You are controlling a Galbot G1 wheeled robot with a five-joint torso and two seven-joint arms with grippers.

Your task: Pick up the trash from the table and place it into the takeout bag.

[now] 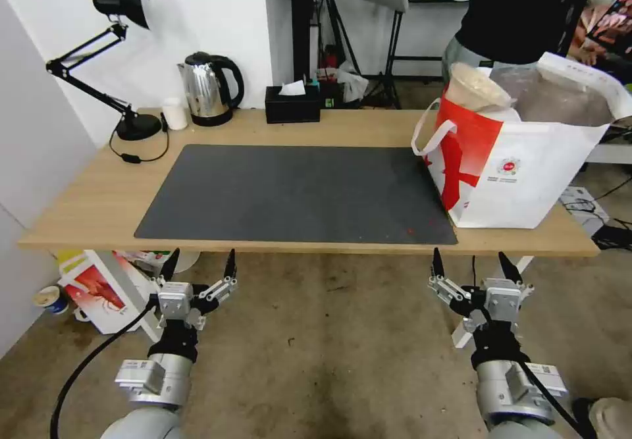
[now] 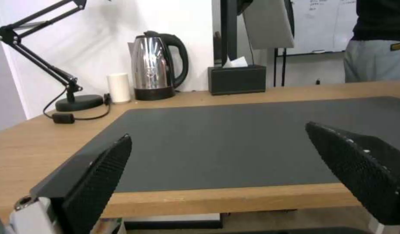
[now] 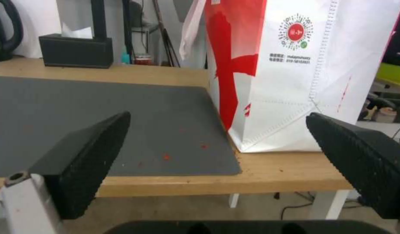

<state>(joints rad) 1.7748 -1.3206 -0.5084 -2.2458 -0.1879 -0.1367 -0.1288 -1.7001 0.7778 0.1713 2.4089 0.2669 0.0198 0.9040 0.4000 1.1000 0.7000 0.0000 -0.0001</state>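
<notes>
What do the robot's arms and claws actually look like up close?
Both arms are smooth silver-grey cylinders with black wrist collars and black cables. The left gripper and right gripper have silver metal knuckles and two pointed black fingers each, with pads textured in fine dots.

Left tool (image 1: 201,262) fingers spread wide, right tool (image 1: 473,262) same, both arms low, level, fwd

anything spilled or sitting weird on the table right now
Yes: small red specks dot the dark mat near its corner by the takeout bag, like food residue. A beige bowl sits tilted, poking above the bag's rim. Both the left gripper and right gripper hang open before the table's front edge.
</notes>
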